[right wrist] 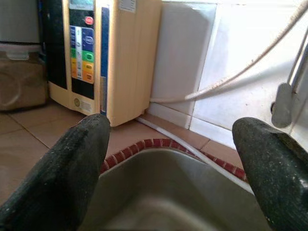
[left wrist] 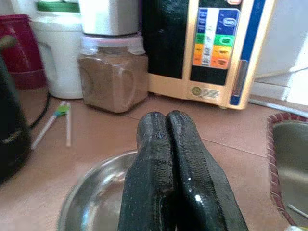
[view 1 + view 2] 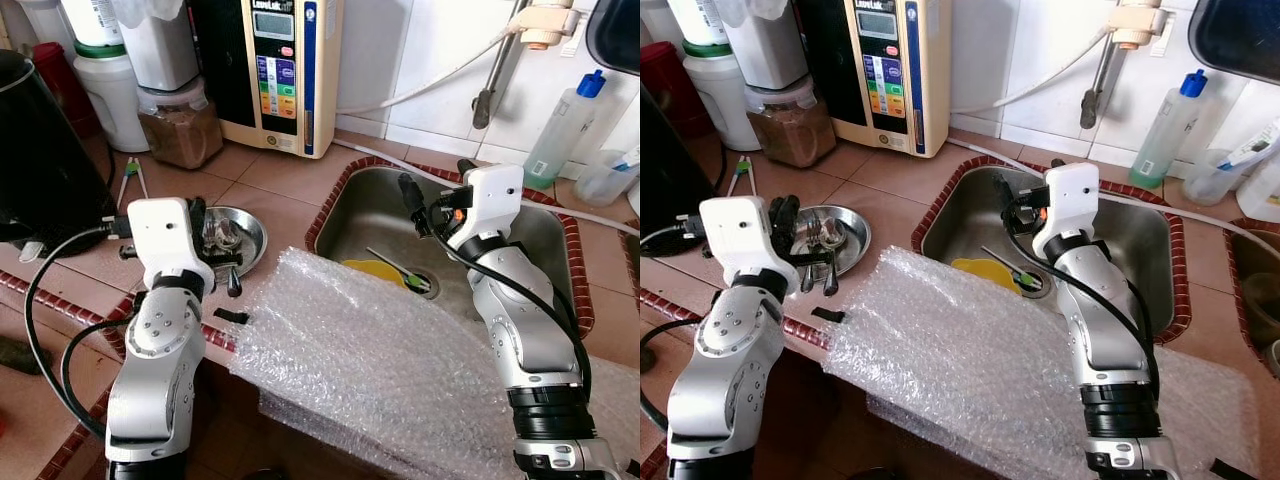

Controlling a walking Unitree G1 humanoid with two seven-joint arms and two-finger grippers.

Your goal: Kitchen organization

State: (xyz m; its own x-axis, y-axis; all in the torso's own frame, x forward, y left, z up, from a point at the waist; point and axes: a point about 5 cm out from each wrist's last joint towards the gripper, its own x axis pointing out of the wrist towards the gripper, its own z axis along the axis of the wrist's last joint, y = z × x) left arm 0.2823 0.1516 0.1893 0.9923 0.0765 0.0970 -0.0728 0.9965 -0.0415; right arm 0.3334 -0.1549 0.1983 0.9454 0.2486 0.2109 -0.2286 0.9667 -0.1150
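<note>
A steel bowl (image 3: pixel 252 232) with small metal pieces in it sits on the tiled counter left of the sink (image 3: pixel 375 205). My left gripper (image 3: pixel 197 212) hangs just above the bowl's near rim, and its fingers (image 2: pixel 166 144) are pressed shut with nothing between them. Over the sink's back left part my right gripper (image 3: pixel 437 185) stands open and empty, facing the tiled wall. A yellow flat piece (image 3: pixel 372 271) and a green-handled utensil (image 3: pixel 402 273) lie by the sink drain. A large sheet of bubble wrap (image 3: pixel 380 350) covers the counter's front edge between my arms.
At the back left stand a water machine (image 3: pixel 285 70), a jar of brown powder (image 3: pixel 182 125), a white jug (image 3: pixel 110 90) and a black kettle (image 3: pixel 40 160). A blue-capped bottle (image 3: pixel 565 125) stands right of the tap (image 3: pixel 490 90). A small black piece (image 3: pixel 232 317) lies on the counter edge.
</note>
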